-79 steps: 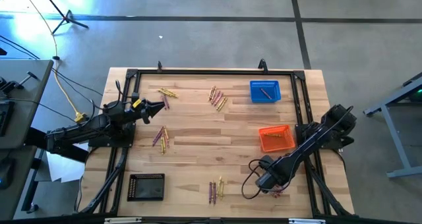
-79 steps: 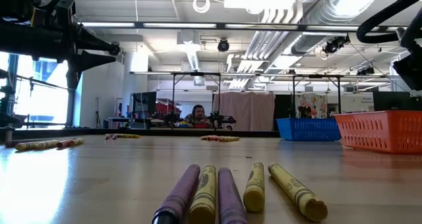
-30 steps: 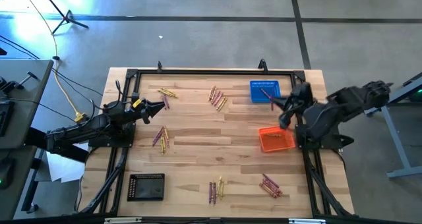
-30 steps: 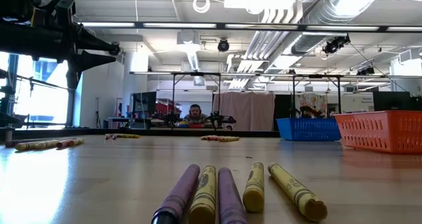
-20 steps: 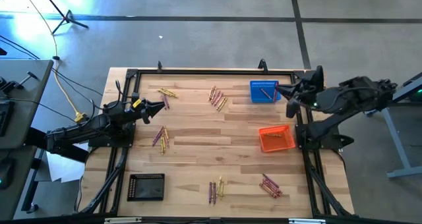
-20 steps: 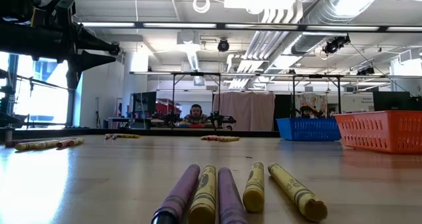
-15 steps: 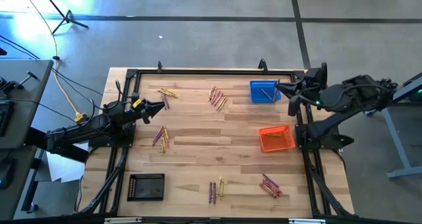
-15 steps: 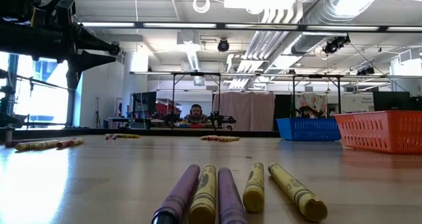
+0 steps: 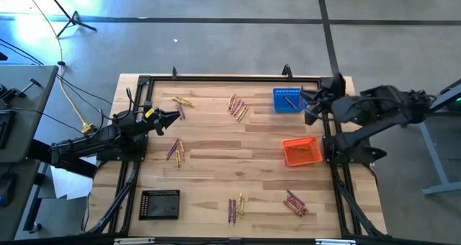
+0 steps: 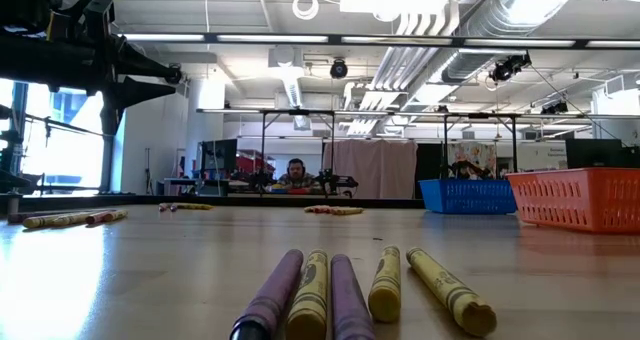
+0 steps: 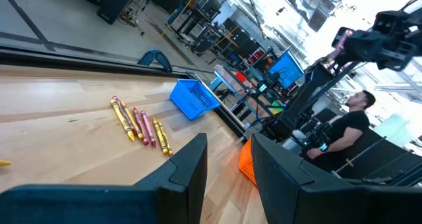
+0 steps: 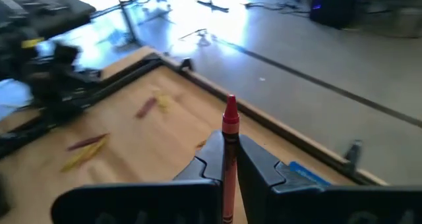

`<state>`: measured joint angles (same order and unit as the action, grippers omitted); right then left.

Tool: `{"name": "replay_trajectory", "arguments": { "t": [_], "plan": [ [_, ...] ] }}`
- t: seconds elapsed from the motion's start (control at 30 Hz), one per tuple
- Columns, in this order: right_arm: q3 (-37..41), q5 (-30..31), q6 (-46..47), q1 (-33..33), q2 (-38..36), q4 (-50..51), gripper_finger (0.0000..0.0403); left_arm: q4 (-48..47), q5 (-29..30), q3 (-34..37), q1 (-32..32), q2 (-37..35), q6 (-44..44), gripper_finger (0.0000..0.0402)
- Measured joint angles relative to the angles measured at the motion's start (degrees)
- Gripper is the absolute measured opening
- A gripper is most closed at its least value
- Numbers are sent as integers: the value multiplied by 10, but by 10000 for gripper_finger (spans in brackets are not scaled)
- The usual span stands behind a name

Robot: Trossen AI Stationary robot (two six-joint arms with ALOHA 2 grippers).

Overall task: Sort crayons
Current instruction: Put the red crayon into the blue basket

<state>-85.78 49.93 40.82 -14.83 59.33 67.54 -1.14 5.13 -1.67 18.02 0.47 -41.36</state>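
- Right gripper (image 9: 311,108): in the high view I read it at the right edge of the frame, just beside the blue basket (image 9: 289,99). In the right wrist view its jaws are pinching a red crayon (image 12: 229,159) along the upper barrel, with the tip standing clear above the fingertips.
- Left gripper (image 9: 175,116): it hangs at the left of the high view over the table (image 9: 216,166). In the left wrist view the fingers (image 11: 188,173) stand spread with nothing between them. I treat this arm as waiting.
- Loose crayons: one cluster lies top centre (image 9: 238,106), one top left (image 9: 183,101), one left of centre (image 9: 175,150), one bottom centre (image 9: 236,207) and one bottom right (image 9: 295,202). In the low view the nearest group (image 10: 350,290) lies side by side in the lower middle of the frame.
- Baskets: the orange basket (image 9: 301,151) sits at right of centre and already holds crayons; the black basket (image 9: 160,204) sits at lower left.
- Handling judgement: I expect each crayon to be light, stiff and brittle, with a paper wrap that gives fair grip but a round body that rolls. Too hard a squeeze may snap the wax.
- Grip point: I would take each stick across its middle, with the jaws square to its length, so it does not pivot. Where sticks touch, I would pick the outermost first.
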Motion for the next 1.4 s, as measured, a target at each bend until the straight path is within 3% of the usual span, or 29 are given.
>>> {"name": "replay_trajectory", "arguments": {
  "t": [0.3, 0.57, 0.73, 1.0, 1.13, 1.4],
  "plan": [
    [19, 14, 3, 127, 27, 92, 12, 0, 0, 0, 0, 0, 0, 106],
    [138, 20, -51, 248, 37, 37, 12, 0, 0, 0, 0, 0, 0, 106],
    [210, -43, -118, 324, 37, -44, 12, 0, 0, 0, 0, 0, 0, 106],
    [314, -212, -225, 447, 37, -269, 12, 0, 0, 0, 0, 0, 0, 106],
    [366, -265, -261, 496, 37, -361, 12, 0, 0, 0, 0, 0, 0, 106],
    [442, -345, -280, 553, 37, -424, 12, 0, 0, 0, 0, 0, 0, 106]
  ]
}}
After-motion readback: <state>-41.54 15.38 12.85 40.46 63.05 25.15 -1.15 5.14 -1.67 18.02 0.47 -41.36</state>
